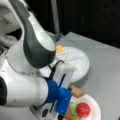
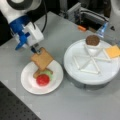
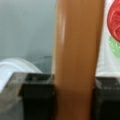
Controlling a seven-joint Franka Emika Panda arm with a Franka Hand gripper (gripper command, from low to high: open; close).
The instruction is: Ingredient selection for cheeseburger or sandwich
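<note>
My gripper [image 2: 36, 51] is shut on a brown square bread slice [image 2: 42, 59], held tilted just above the small white plate [image 2: 28, 82]. On that plate lies the sandwich: a lower bread slice [image 2: 37, 73], green lettuce [image 2: 49, 73] and a red tomato disc [image 2: 43, 79]. In the wrist view the held bread slice [image 3: 77, 57] stands between the black fingers [image 3: 37, 97], with the tomato [image 3: 114, 20] and lettuce [image 3: 115, 46] at the right edge. The yellow cheese square [image 2: 113, 51] and dark-brown patty [image 2: 92, 39] rest on the large round divided tray [image 2: 82, 75].
The arm's white body fills the left of a front view [image 1: 30, 50]. In that view the held bread [image 1: 78, 92], tomato [image 1: 83, 109], cheese [image 1: 59, 49] and tray [image 1: 83, 68] show. An orange piece [image 2: 81, 28] and the blue light on my base show at the table's back.
</note>
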